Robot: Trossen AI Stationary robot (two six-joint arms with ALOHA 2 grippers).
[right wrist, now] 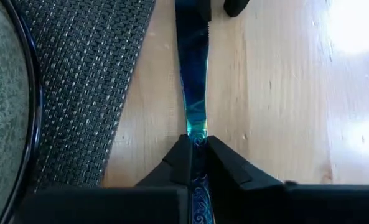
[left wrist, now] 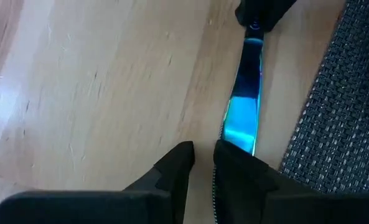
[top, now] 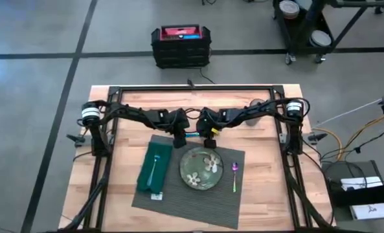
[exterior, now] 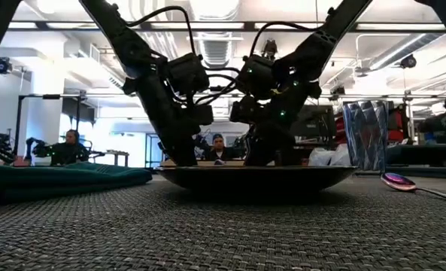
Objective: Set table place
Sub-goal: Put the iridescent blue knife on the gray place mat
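Two utensils already lie on the placemat (top: pixel 179 200): a fork (top: pixel 154 169) on the green napkin (top: pixel 154 178), a spoon (top: pixel 235 175) beside the plate (top: pixel 201 169). Beyond its far edge, on the table (top: pixel 269 188), the right gripper (right wrist: pixel 196 144) clamps an iridescent blue knife (right wrist: pixel 193 81); the left gripper (left wrist: pixel 204 155) sits nearly closed beside the blade, its grip unclear.

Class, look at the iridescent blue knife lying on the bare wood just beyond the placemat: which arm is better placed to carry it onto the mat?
Probably the right. The right gripper has its fingers shut on the knife handle, while the left gripper only reaches its blade end.
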